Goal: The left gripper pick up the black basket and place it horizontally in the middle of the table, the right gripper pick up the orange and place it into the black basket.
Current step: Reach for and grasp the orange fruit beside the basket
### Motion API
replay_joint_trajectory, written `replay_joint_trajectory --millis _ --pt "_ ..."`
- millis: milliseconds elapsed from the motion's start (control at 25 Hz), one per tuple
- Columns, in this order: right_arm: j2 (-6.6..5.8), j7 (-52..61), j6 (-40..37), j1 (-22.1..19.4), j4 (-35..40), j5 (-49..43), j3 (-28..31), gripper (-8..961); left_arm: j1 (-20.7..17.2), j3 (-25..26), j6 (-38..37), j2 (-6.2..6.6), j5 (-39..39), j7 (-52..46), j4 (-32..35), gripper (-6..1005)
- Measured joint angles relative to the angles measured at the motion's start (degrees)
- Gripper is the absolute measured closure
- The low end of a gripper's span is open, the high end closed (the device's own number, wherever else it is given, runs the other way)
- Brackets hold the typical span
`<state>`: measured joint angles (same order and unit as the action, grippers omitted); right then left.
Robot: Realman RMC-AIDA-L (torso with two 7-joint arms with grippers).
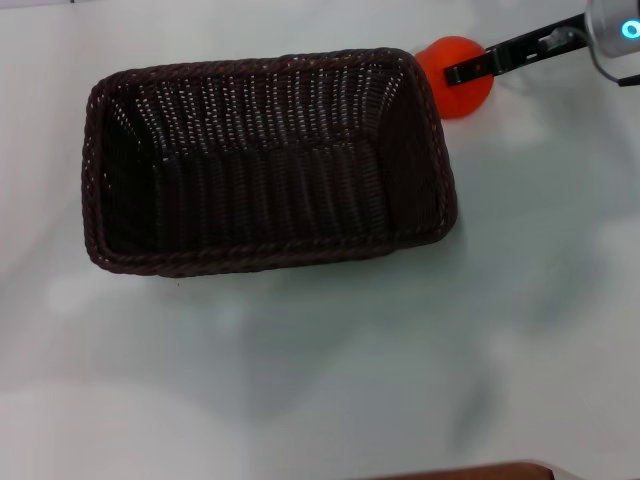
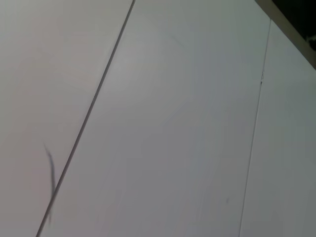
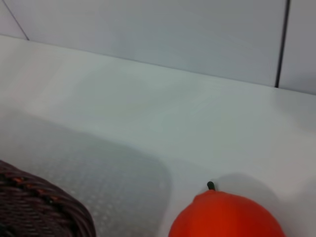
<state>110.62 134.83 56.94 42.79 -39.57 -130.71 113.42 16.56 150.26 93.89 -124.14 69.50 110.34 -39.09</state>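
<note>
Slim black right gripper [image 1: 462,71] on a silver wrist, laid across the glossy round orange [image 1: 455,76]; grip cannot be told. Just beside it, nearly touching: woven black basket [image 1: 265,160] (braided rim, sloping sides), lying lengthwise mid-way on the smooth white table [image 1: 400,360].
</note>
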Motion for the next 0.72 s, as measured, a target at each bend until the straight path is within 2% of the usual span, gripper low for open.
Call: replay_joint_trajectory --millis 160,320,480,720 --pt "1.08 -0.5 -2.8 0.9 1.9 -0.9 -0.5 38 0.3 0.0 0.0 0.04 0.0 -0.1 0.3 122" --pt "1.56 -0.9 -4.3 1.3 2.6 -1.4 -0.7 42 0.6 0.0 0.0 0.12 -0.1 -0.1 0.9 124" --pt "2.03 -1.8 -5.7 1.2 2.9 -1.2 -0.4 242 0.8 0.0 0.0 0.12 -0.1 -0.1 1.1 125" --pt "2.21 -2.1 -6.4 0.8 2.9 -0.7 0.1 444 0.9 0.0 0.0 0.13 -0.1 -0.1 1.9 124"
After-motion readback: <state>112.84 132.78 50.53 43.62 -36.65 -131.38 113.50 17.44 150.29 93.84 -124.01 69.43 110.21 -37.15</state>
